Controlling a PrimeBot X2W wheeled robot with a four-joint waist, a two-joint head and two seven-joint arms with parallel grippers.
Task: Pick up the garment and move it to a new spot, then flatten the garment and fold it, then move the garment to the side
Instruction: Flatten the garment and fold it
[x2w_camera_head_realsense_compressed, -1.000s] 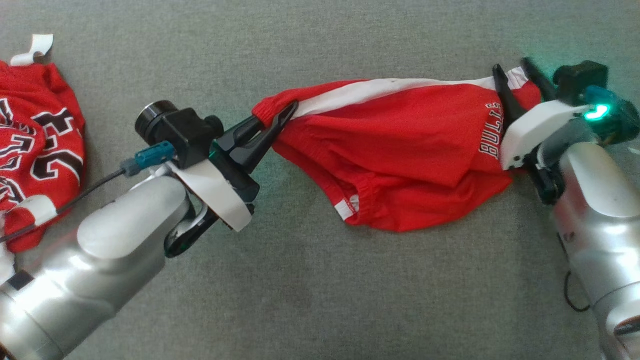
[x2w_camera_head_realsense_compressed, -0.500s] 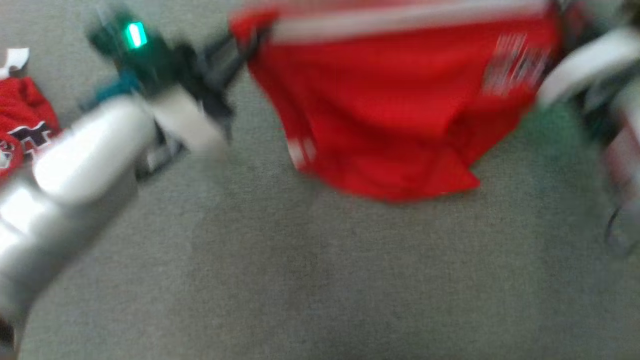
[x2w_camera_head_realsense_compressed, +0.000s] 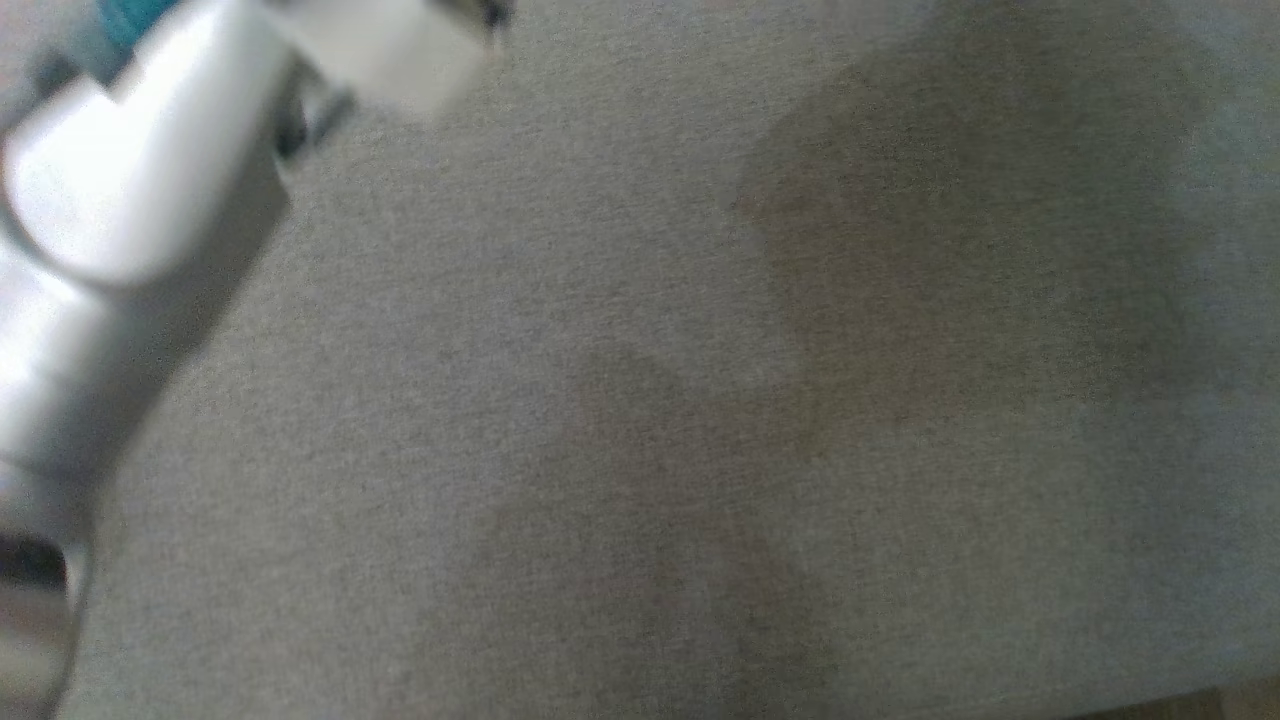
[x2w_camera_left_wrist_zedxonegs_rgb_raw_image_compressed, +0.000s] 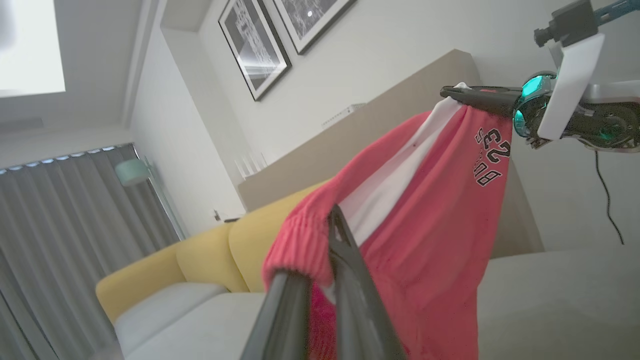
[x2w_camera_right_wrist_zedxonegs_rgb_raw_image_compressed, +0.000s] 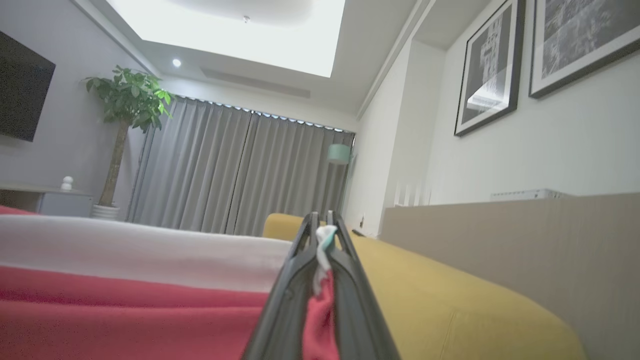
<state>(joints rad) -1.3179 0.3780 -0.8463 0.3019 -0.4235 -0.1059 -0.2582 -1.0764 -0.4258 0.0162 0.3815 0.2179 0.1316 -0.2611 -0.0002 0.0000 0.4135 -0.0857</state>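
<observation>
In the left wrist view the garment (x2w_camera_left_wrist_zedxonegs_rgb_raw_image_compressed: 430, 225), red with a white panel and black "23" lettering, hangs in the air between my two grippers. My left gripper (x2w_camera_left_wrist_zedxonegs_rgb_raw_image_compressed: 320, 250) is shut on its ribbed red edge. My right gripper (x2w_camera_left_wrist_zedxonegs_rgb_raw_image_compressed: 450, 92) is at the upper right, shut on the far white-and-red corner. In the right wrist view the right gripper (x2w_camera_right_wrist_zedxonegs_rgb_raw_image_compressed: 322, 227) pinches a bunch of red and white cloth, and the garment (x2w_camera_right_wrist_zedxonegs_rgb_raw_image_compressed: 125, 285) stretches away to the left. The blurred head view has my pale left forearm (x2w_camera_head_realsense_compressed: 120, 200) at the upper left.
A grey fabric surface (x2w_camera_head_realsense_compressed: 700, 450) lies below with a soft shadow on it. A yellow sofa (x2w_camera_left_wrist_zedxonegs_rgb_raw_image_compressed: 200, 255) and a beige panel (x2w_camera_left_wrist_zedxonegs_rgb_raw_image_compressed: 380, 125) stand behind the garment. Grey curtains (x2w_camera_right_wrist_zedxonegs_rgb_raw_image_compressed: 225, 170), a potted plant (x2w_camera_right_wrist_zedxonegs_rgb_raw_image_compressed: 127, 100) and framed pictures (x2w_camera_left_wrist_zedxonegs_rgb_raw_image_compressed: 255, 45) line the room's walls.
The right gripper has shut on the garment's corner. Both arms have lifted the garment off the grey surface, and it has passed out of the top of the head view, which is now blurred.
</observation>
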